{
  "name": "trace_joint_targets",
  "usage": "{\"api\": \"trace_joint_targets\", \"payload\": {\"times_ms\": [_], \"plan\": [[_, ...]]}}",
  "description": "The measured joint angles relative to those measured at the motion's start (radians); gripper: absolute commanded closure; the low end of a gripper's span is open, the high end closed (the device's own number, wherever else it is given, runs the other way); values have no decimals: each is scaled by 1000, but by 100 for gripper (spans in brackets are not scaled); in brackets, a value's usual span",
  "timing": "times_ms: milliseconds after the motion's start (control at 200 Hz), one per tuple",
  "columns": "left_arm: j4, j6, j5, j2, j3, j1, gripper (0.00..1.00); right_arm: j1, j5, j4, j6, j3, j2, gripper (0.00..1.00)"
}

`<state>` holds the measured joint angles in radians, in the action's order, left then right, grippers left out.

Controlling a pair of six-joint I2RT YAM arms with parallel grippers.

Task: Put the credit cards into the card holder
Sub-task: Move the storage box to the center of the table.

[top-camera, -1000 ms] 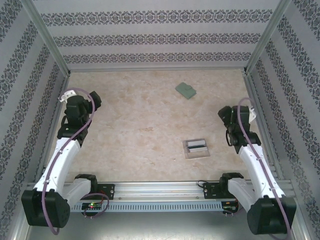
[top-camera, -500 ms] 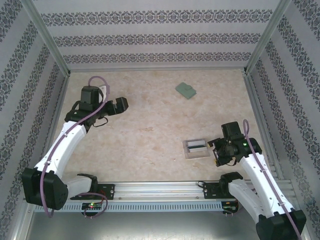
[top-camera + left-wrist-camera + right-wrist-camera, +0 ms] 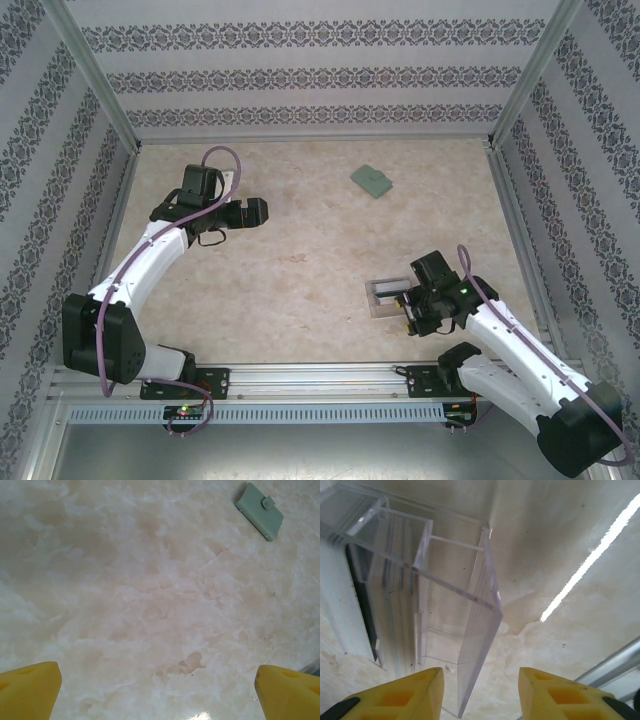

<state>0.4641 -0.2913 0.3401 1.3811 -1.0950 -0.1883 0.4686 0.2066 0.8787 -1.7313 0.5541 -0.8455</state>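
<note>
While the left gripper hangs over the table with its fingers spread wide, the sage-green card holder lies shut (snap tab upward) far back, right of middle. At the clear stand, the right gripper has its fingers partly apart, one wall edge between them, untouched.

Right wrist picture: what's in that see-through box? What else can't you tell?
- Right wrist view: clear stand shows a dark edge; the layered walls blur it, so I can't tell what it is.
- Left wrist view: green wallet is closed, pockets hidden; left gripper cut off by the bottom edge.
</note>
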Motion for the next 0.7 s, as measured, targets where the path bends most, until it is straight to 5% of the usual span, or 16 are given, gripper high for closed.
{"api": "trace_joint_targets", "payload": {"times_ms": [380, 699], "plan": [[0, 5, -12, -42, 5, 0, 0, 27, -79, -185, 3, -65, -49, 99], [0, 8, -57, -64, 16, 0, 0, -36, -5, -163, 660, 277, -467, 100]]}}
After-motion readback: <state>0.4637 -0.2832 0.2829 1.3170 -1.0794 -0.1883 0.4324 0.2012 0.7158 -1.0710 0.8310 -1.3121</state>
